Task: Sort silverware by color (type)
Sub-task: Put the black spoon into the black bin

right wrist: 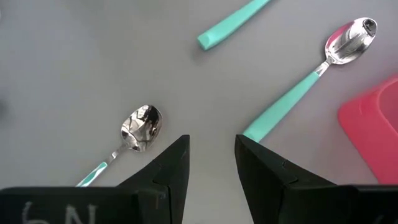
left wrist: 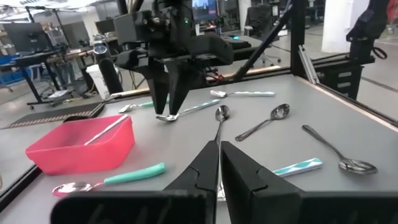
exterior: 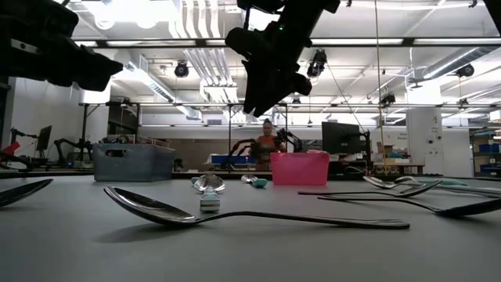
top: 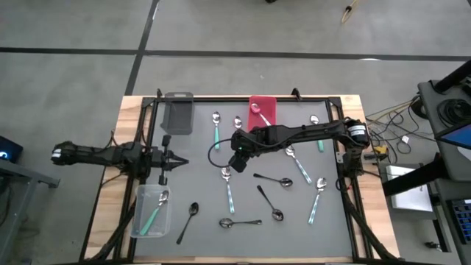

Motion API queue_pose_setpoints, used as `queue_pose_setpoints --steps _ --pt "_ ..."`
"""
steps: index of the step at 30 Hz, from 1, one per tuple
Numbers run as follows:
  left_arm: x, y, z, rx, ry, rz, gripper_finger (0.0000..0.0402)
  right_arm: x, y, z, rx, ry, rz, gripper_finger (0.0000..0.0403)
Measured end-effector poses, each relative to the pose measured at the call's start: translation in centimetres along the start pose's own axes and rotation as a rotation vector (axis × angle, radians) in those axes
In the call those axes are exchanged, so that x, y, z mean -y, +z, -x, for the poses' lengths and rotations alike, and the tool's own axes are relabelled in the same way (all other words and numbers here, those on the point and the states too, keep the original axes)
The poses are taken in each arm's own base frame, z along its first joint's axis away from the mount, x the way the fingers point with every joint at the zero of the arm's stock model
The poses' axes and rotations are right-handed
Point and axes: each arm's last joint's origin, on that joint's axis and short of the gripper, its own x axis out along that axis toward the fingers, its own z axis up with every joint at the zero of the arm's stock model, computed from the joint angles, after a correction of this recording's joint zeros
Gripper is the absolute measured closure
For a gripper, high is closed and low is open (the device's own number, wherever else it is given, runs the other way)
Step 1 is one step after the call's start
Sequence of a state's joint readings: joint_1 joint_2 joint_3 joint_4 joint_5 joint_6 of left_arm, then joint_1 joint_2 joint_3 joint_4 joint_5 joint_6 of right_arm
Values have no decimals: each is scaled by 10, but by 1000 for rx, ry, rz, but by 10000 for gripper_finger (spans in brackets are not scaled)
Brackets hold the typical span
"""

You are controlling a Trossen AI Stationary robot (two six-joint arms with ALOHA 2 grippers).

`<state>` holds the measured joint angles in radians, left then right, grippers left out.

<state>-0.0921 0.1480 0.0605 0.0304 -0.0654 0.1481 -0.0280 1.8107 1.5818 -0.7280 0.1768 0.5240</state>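
Spoons lie scattered flat on the grey mat. Those with teal or light-blue handles include one (top: 215, 126) near the far edge and one (top: 228, 188) at mid-table. All-dark spoons (top: 272, 179) (top: 270, 202) lie nearer the front. My right gripper (top: 237, 163) (right wrist: 211, 158) hangs open above the mat, pointing down. Just beside it lies the bowl (right wrist: 142, 127) of the light-blue-handled spoon, and a teal-handled spoon (right wrist: 311, 74) lies on the other side. My left gripper (top: 182, 161) (left wrist: 219, 152) is shut and empty, hovering at the table's left.
A red bin (top: 262, 110) at the far edge holds one spoon. A grey bin (top: 178, 114) stands to its left. A clear bin (top: 151, 211) at the near left holds a teal-handled spoon. More light-handled spoons (top: 316, 199) lie at the right. A person shows far behind the table (exterior: 268, 141).
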Motion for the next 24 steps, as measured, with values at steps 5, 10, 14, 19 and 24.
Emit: queue_pose_setpoints --steps 5,10,14,19,24 --pt "-1 1 5 10 2 2 401 0 0 0 -1 -1 6 284" --pt "-1 2 10 33 6 6 401 0 0 0 2 -6 35 284" --pt "-1 2 12 49 8 11 401 2 1 0 16 -29 48 284" --pt "-2 -4 9 54 44 13 402 3 2 -1 42 -64 48 284" --pt "-3 -5 8 63 59 43 402 3 2 0 48 -74 42 284"
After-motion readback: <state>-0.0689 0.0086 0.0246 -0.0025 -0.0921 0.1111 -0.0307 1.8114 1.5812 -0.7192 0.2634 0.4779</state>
